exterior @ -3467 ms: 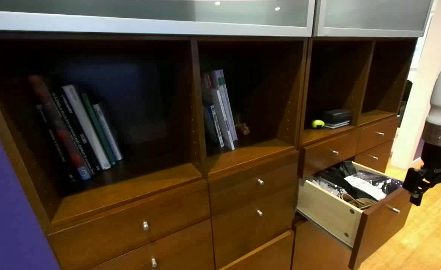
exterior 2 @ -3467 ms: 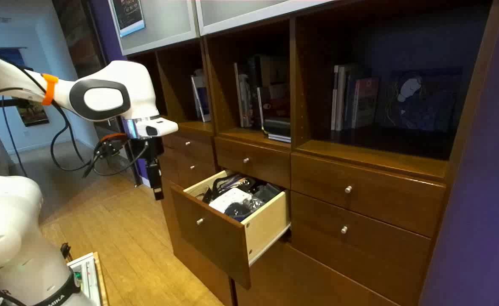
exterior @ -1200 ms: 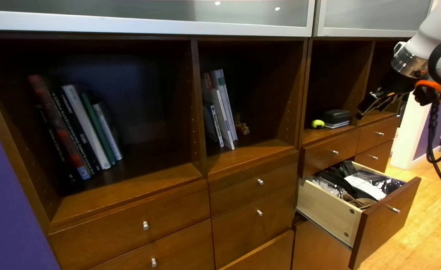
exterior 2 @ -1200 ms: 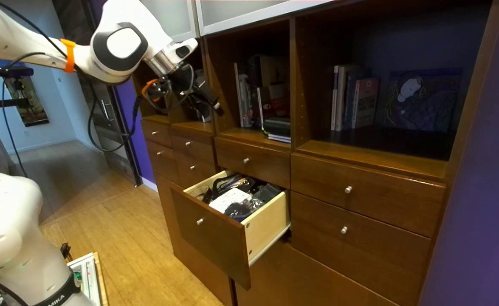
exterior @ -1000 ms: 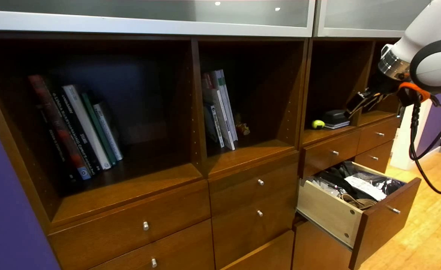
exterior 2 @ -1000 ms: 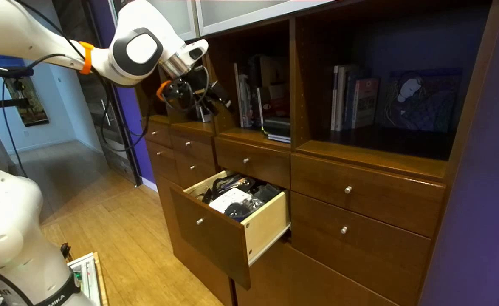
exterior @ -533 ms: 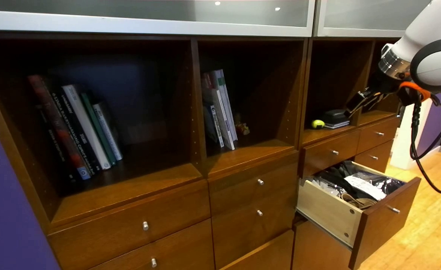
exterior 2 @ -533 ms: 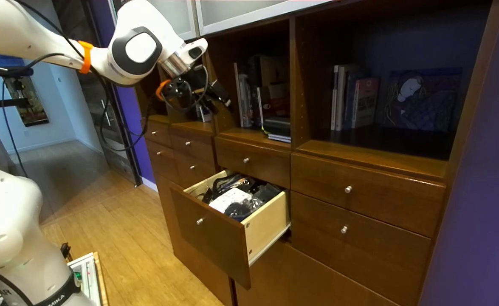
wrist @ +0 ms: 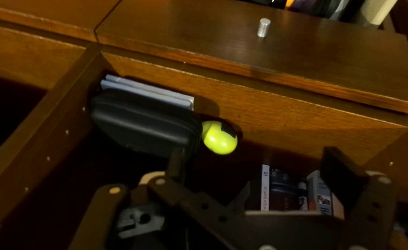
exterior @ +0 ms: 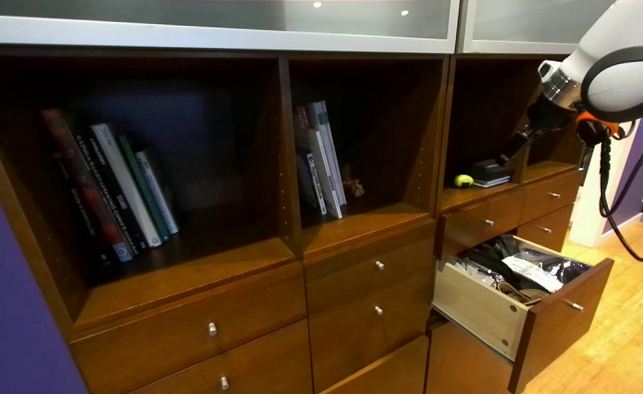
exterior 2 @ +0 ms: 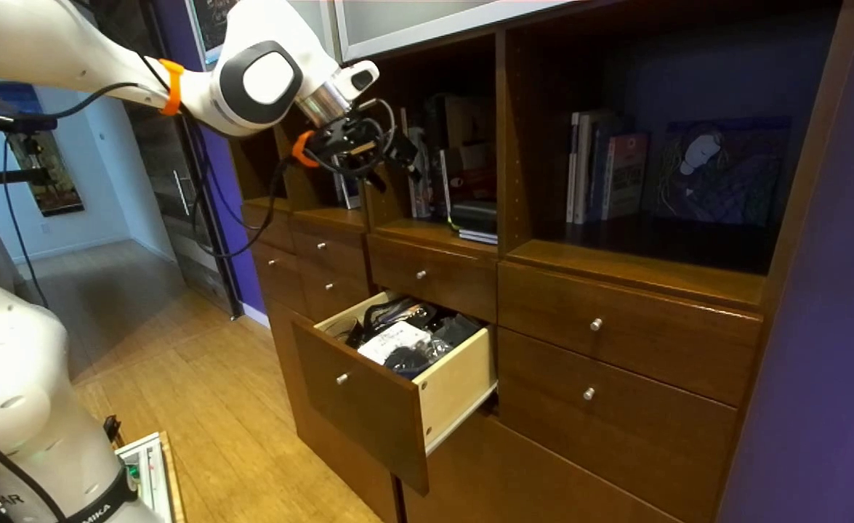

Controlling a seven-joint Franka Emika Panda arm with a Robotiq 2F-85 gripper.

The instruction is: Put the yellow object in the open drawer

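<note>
The yellow object (exterior: pixel 463 181) is small, roundish and yellow-green with a dark patch. It rests on the shelf beside the black case; the wrist view shows it clearly (wrist: pixel 220 140). In an exterior view the black case (exterior 2: pixel 474 216) hides nearly all of it. My gripper (wrist: pixel 254 158) is open and empty, its fingers wide apart. It is tilted downward at the mouth of the compartment, above and short of the yellow object, in both exterior views (exterior: pixel 503 158) (exterior 2: pixel 397 179). The open drawer (exterior: pixel 480 306), with pale side panels, is pulled out below the shelf (exterior 2: pixel 459 381).
Thin pale books (wrist: pixel 148 91) lie under the black case. Upright books (wrist: pixel 265 187) stand deeper in the same compartment. A vertical divider (exterior: pixel 534 117) bounds it. Bags and cables (exterior 2: pixel 405 338) fill the drawer. A closed drawer (exterior: pixel 482 223) sits between shelf and open drawer.
My gripper has risen from beside the open drawer, tilted, and moved to the shelf compartment. In the last half second it came slightly closer to the yellow object. The object and drawer have not moved.
</note>
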